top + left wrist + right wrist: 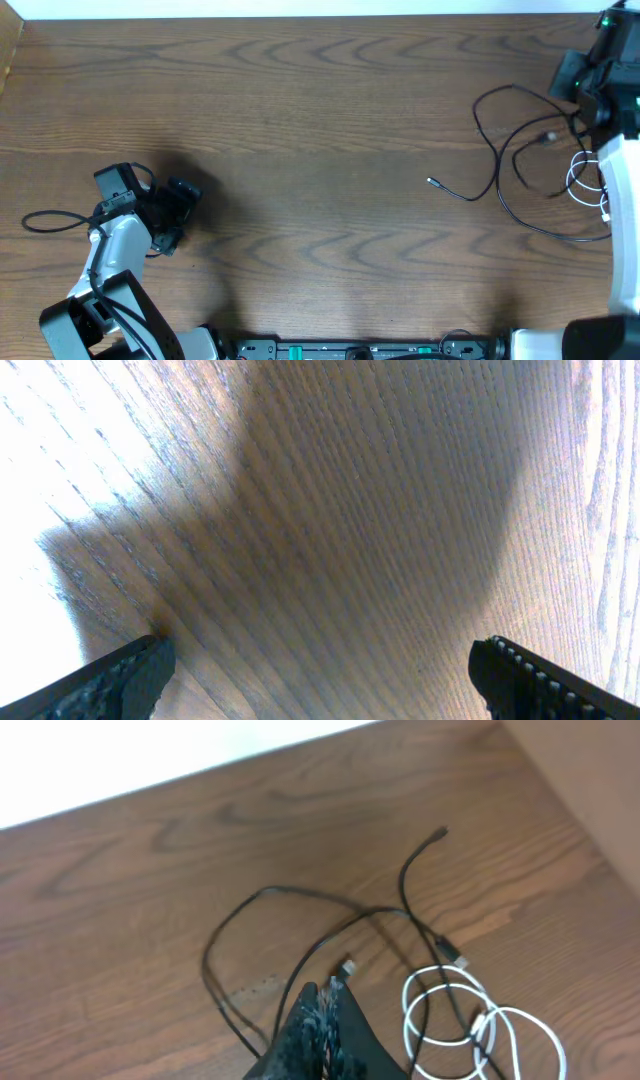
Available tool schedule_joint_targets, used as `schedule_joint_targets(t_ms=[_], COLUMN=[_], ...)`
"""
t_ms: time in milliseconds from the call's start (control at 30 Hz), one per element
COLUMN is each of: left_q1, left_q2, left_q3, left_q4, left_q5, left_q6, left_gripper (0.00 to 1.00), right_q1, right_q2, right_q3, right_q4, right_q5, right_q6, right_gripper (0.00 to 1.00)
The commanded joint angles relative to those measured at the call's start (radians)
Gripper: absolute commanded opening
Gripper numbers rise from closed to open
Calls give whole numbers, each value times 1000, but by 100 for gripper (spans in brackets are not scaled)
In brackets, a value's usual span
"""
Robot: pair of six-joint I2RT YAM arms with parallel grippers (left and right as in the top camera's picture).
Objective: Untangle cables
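A brown wood-grain table point(300, 120) is filling the overhead view, with a pale strip running along its 12 o'clock edge. The thin black cables point(470, 198) are lying in loose, crossing loops towards 3 o'clock on the table, one small plug end point(432, 182) pointing out towards the centre. A thin white cable point(445, 970) is sitting coiled just beside them, at about 4 o'clock from the black loops, and the black strands are crossing over it. The right pincer point(322, 1020) is hovering at the edge of this tangle with its fingers pressed together. In the right wrist view a black strand is running down to its tip and another plug end point(347, 965) is lying just at 1 o'clock of it, but I cannot tell whether any strand is caught between the fingers. The left pincer point(320, 655) is sitting well apart from the cables, at about 8 o'clock on the table, with its black fingers point(110, 685) spread wide over bare wood and gripping nothing.
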Motion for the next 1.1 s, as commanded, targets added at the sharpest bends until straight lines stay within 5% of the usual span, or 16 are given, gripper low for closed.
schedule_joint_targets(t_ms=[0,233,1067], left_q1=[7,7,7], left_q2=[10,10,10], left_q3=[-6,-6,-6], left_q4=[-17,-17,-17], left_q5=[-32,-32,-32], left_q6=[-9,-9,-9], left_gripper=[100,100,100], right_q1=[-5,-4,-4], right_q2=[50,134,169], right_q3=[-1,-1,-1], right_q4=[-4,-15,-37], right_q5=[-104,-312,-323], right_q6=[13,13,13], right_gripper=[23,99,99])
